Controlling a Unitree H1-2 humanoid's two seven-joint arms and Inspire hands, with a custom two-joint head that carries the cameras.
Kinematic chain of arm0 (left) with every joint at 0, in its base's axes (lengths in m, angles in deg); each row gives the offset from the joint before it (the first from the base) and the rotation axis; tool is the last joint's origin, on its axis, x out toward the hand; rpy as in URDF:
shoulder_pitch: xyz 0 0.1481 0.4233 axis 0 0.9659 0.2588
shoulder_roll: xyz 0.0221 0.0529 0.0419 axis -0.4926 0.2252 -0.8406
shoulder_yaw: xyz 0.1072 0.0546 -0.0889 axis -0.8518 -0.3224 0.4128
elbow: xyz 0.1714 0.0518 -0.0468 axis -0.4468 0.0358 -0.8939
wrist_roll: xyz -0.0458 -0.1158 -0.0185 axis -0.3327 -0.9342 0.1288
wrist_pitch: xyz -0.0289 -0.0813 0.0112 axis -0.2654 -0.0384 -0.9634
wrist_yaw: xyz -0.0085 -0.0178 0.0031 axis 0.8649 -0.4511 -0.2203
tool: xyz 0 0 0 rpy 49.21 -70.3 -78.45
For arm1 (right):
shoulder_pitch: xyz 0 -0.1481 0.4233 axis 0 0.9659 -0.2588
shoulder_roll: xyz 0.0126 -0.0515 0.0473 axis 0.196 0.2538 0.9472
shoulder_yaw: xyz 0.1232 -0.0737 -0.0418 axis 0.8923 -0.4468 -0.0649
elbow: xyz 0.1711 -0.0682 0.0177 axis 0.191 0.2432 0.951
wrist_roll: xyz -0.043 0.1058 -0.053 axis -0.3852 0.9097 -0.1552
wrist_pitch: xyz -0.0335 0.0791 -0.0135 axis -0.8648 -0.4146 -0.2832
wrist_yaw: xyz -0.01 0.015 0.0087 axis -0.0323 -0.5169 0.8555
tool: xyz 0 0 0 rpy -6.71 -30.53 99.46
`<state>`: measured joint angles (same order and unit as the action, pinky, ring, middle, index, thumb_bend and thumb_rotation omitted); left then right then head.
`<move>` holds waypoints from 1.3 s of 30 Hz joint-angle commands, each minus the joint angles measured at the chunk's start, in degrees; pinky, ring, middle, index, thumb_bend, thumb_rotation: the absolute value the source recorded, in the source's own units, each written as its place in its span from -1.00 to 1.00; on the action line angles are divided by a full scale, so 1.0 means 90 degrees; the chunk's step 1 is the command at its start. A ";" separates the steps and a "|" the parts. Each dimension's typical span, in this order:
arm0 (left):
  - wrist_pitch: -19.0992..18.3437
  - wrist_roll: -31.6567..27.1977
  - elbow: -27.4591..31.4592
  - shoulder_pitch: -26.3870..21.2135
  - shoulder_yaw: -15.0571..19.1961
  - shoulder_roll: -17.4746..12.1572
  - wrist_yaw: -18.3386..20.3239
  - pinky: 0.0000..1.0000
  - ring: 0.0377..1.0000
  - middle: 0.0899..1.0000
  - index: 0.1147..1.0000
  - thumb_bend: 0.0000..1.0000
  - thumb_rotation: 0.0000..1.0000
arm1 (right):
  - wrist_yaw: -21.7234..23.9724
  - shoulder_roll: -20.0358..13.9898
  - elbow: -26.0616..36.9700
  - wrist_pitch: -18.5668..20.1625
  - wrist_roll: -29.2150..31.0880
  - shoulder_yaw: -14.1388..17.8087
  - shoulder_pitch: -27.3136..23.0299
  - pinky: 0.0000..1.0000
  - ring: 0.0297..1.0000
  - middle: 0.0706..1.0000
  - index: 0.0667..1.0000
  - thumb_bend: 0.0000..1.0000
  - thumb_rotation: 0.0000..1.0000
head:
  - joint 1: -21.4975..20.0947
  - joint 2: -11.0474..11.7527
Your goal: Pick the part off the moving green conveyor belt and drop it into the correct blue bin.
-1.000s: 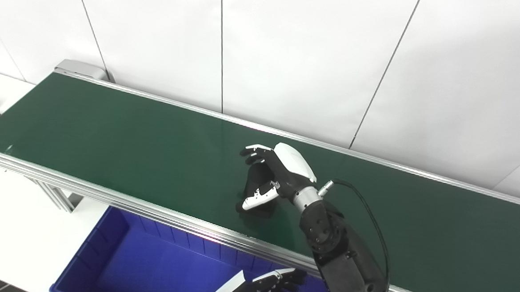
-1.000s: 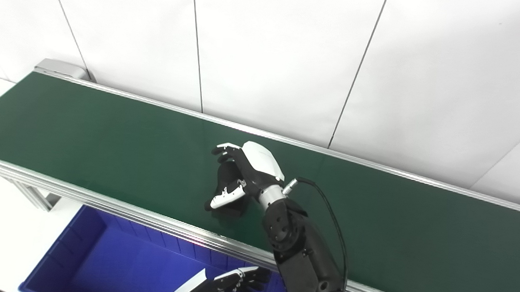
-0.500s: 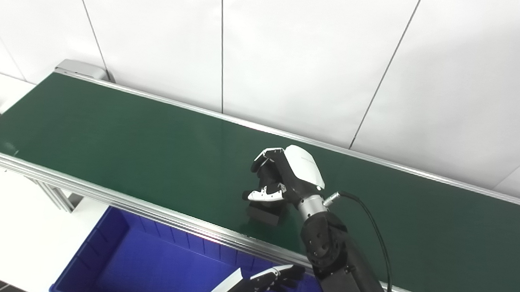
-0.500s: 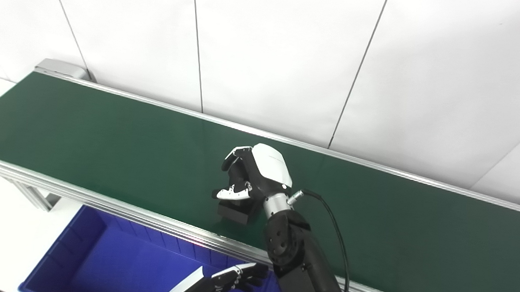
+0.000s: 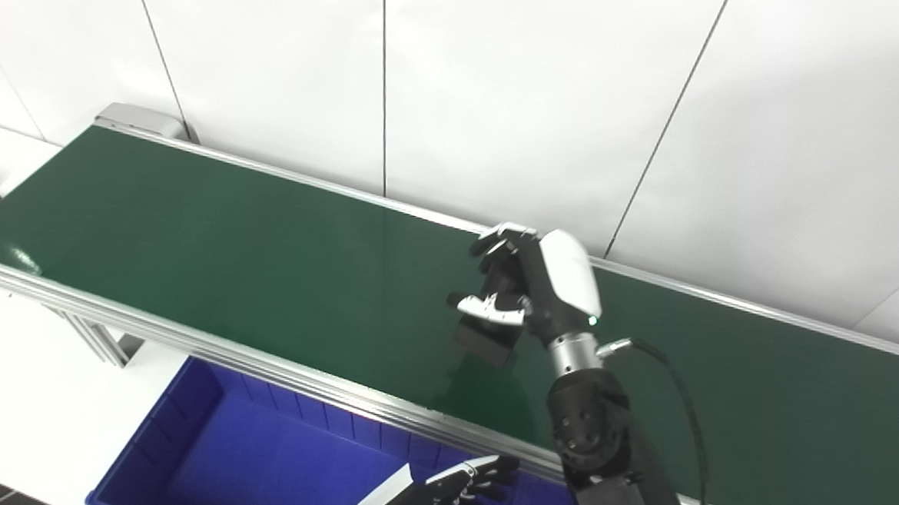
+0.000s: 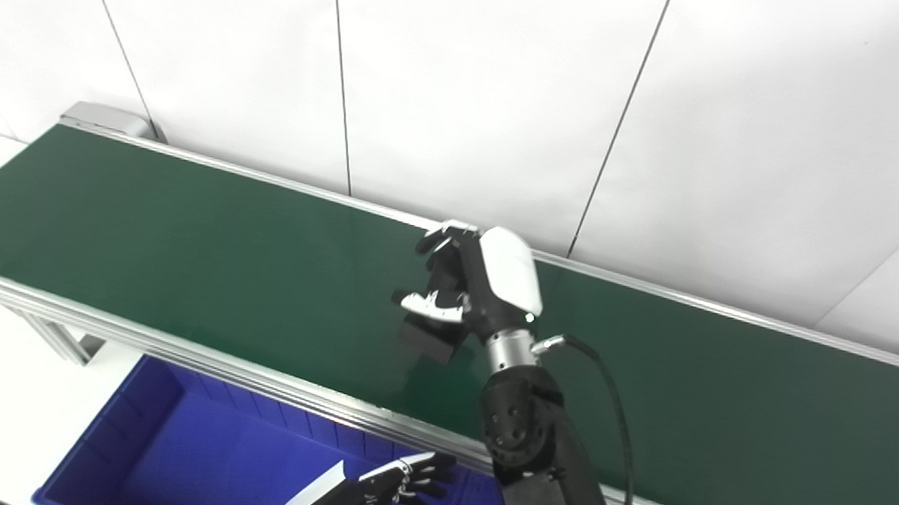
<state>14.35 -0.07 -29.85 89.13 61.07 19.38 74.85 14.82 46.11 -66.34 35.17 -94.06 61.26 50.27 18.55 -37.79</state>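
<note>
The right hand (image 5: pixel 528 291) is raised above the green belt (image 5: pixel 226 248), its fingers and thumb curled tight around a dark block-like part (image 5: pixel 483 339). The part hangs from the underside of that grip, its lower end sticking out below the white-tipped thumb and clear of the belt surface, with a faint shadow on the belt beneath it. The white back of the hand faces up and to the right, and a black cable (image 5: pixel 666 379) loops from the wrist down along the forearm. The hand and part sit over the middle of the belt's width, toward its far rail. Below the belt's near rail lies the blue bin (image 5: pixel 254 458), its ribbed wall just under the rail. The left hand (image 5: pixel 468 484) hovers over the bin at the bottom edge, fingers slightly spread and holding nothing. White wall panels (image 5: pixel 504 94) stand behind the belt.
</note>
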 commanded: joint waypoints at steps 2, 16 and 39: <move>0.0017 -0.0046 0.0315 0.0101 0.0028 -0.0069 -0.0006 0.58 0.69 0.77 0.82 0.89 -0.65 | 0.0168 -0.0141 0.0928 0.0057 0.0098 0.0180 0.0169 -0.46 -0.30 -0.17 0.01 0.01 -1.00 | -0.0129 -0.0051; -0.0139 -0.0460 0.0804 0.0243 0.0272 -0.0350 0.0098 0.62 0.74 0.81 0.80 0.89 -0.70 | 0.1574 -0.0998 0.3547 0.1072 0.0441 0.0730 0.1745 -0.48 -0.33 -0.16 0.02 0.01 -1.00 | -0.0998 -0.0545; -0.1334 -0.0849 0.1873 0.0181 0.0783 -0.0668 0.0276 0.66 0.76 0.80 0.81 0.86 -0.70 | 0.2882 -0.2256 0.4505 0.1504 0.0375 0.0831 0.3431 -0.41 -0.28 -0.10 -0.02 0.02 -1.00 | -0.1756 -0.1566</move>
<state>2.22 -6.91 -14.44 91.11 67.77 13.61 77.13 40.59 25.64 -26.55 48.64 -90.68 68.76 82.14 2.72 -51.94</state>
